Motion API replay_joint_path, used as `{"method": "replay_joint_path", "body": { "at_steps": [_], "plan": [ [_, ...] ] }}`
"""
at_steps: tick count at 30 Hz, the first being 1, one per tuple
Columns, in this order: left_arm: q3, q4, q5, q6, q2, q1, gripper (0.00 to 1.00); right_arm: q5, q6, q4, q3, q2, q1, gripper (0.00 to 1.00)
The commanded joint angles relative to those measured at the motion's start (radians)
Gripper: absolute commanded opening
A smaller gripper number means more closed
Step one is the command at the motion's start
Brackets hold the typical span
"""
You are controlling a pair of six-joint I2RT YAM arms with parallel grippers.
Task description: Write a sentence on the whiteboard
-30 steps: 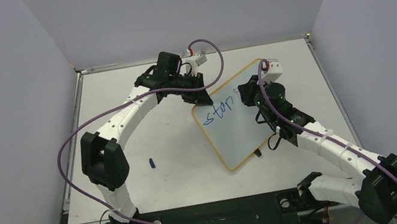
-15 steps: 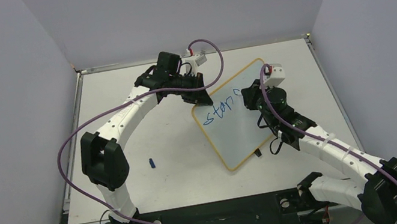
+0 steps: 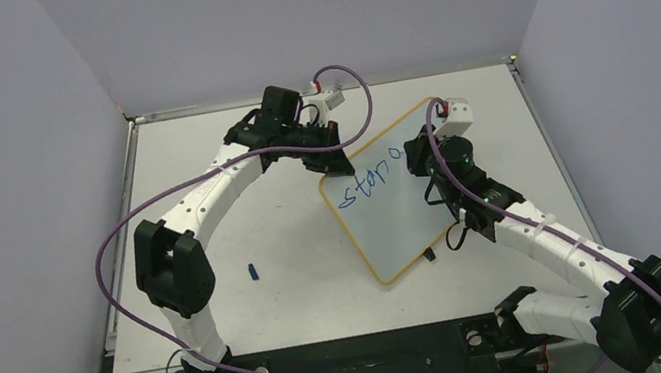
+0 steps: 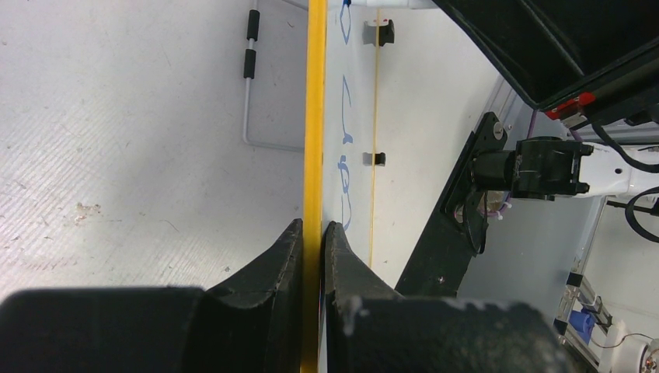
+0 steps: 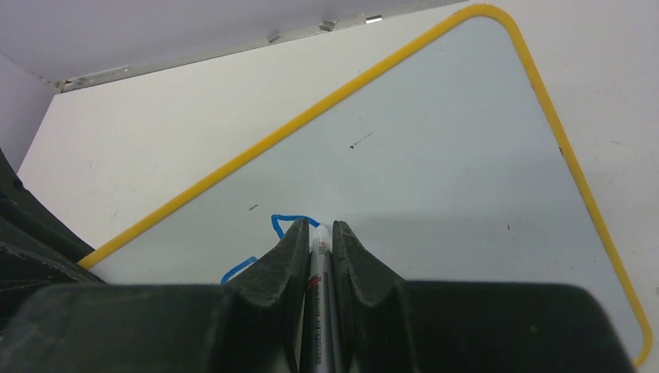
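The whiteboard (image 3: pixel 389 207) sits right of centre on the table (image 3: pixel 240 212), turned diagonally to its edges, between the 2 grippers. The left gripper (image 3: pixel 324 164) is clamped on the yellow frame at the board's left corner; the left wrist view shows both fingers (image 4: pixel 280 256) pressed against the thin edge. The right gripper (image 3: pixel 414 154) hovers over the board's far half, clenched around a grey marker (image 5: pixel 318 295) whose tip touches the white surface at the end of the sentence (image 3: pixel 368 181).

The left arm rises from its base, bends at the elbow and reaches far and rightward to the corner. The right arm stretches from the near right, forearm crossing the board's right edge.

The blue writing is 1 line, roughly "stan" plus a round letter, not clearly legible. Print on the marker barrel is too small to read. A small blue cap (image 3: pixel 254 272) lies well left of the board
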State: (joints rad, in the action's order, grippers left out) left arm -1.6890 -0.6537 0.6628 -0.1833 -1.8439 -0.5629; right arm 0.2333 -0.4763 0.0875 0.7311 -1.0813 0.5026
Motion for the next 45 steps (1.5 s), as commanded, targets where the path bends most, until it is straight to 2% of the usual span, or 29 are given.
{"method": "replay_joint_path", "body": {
  "at_steps": [1,7,21,29,45],
  "plan": [
    [-0.011,0.01,-0.1,0.056,0.042,-0.001,0.0,0.006,0.017,-0.005,0.075,-0.033,-0.006,0.0],
    [-0.01,0.012,-0.1,0.056,0.045,0.0,0.0,-0.004,0.019,-0.006,0.086,-0.048,-0.007,0.0],
    [-0.013,0.017,-0.101,0.051,0.04,0.0,0.0,-0.024,-0.037,-0.003,-0.061,0.018,-0.004,0.0],
    [-0.013,0.019,-0.103,0.05,0.038,0.0,0.0,-0.038,-0.062,-0.028,-0.092,0.067,0.013,0.0],
    [-0.015,0.012,-0.103,0.051,0.04,0.0,0.0,-0.065,-0.067,-0.007,0.03,0.042,0.055,0.0]
  ]
}}
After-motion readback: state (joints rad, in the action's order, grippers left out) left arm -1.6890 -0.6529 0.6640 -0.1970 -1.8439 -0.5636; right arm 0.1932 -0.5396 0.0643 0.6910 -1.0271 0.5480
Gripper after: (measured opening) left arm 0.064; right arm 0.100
